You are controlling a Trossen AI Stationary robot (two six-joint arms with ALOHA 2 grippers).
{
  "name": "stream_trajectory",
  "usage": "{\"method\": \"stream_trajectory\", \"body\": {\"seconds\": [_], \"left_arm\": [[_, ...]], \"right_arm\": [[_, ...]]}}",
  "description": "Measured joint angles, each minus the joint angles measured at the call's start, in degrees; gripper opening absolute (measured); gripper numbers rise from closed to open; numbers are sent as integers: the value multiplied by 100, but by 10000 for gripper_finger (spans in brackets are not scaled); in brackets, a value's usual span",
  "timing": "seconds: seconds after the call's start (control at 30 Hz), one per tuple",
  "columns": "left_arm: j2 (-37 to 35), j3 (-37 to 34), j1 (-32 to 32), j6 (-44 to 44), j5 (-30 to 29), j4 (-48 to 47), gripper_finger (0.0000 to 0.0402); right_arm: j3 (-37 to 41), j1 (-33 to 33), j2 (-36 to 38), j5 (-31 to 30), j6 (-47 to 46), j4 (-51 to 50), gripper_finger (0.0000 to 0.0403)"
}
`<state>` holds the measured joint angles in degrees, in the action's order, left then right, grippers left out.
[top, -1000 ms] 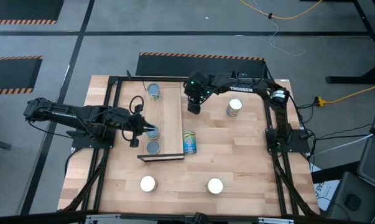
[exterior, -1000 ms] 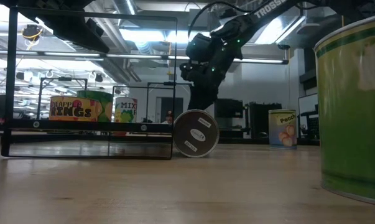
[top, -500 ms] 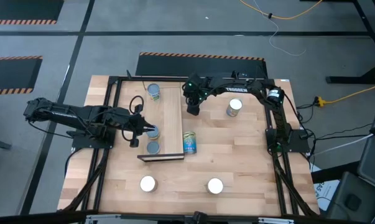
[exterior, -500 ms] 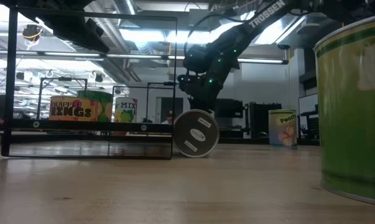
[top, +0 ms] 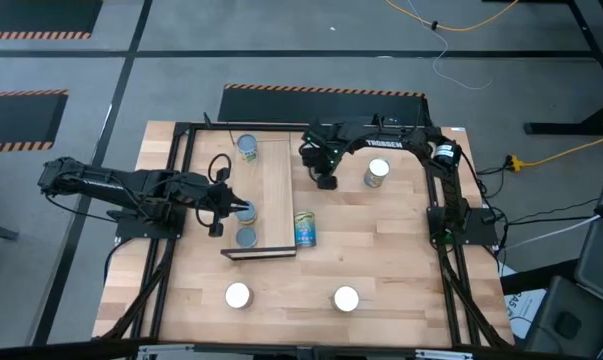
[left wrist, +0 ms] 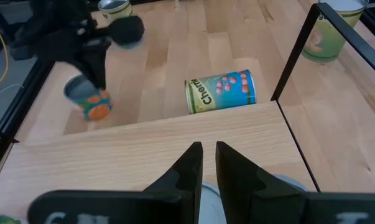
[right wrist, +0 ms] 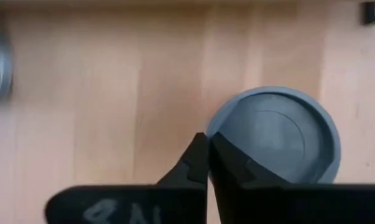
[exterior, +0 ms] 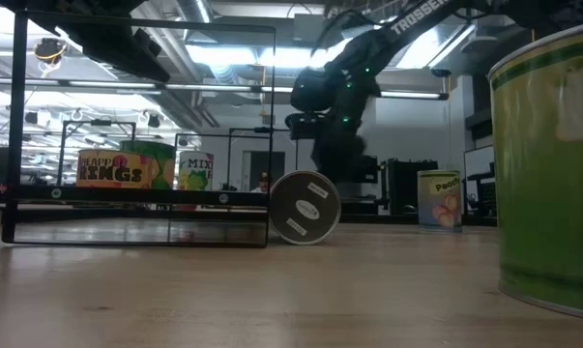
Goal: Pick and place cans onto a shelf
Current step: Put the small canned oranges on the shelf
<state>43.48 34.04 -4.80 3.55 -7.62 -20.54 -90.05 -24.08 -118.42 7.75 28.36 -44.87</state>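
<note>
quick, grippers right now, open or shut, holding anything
left gripper: shut, empty, above a can on the shelf.
right gripper: shut, empty, over a grey-topped can.

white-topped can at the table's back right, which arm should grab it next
Right. The right gripper hangs just beside that can, while the left gripper is farther off, over the shelf.

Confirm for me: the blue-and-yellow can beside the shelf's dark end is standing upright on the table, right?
Not upright. The blue-and-yellow can lies on its side on the table, beside the dark end of the shelf. The low view shows it best, with the can's round end facing the camera; the left wrist view also shows it lying down.
</note>
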Motion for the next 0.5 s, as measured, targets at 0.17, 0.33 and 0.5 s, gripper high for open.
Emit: {"method": "stream_trajectory", "body": {"seconds": [0.17, 0.33, 0.5], "left_arm": [[0, 0, 0, -2, 0, -15, 39], [0, 0, 0, 0, 0, -21, 39], [0, 0, 0, -4, 0, -40, 39]], "right_arm": [[18, -2, 178, 262, 1318, -874, 6], [14, 17, 262, 435, 1871, -1375, 7], [10, 13, 269, 323, 1751, -1368, 26]]}}
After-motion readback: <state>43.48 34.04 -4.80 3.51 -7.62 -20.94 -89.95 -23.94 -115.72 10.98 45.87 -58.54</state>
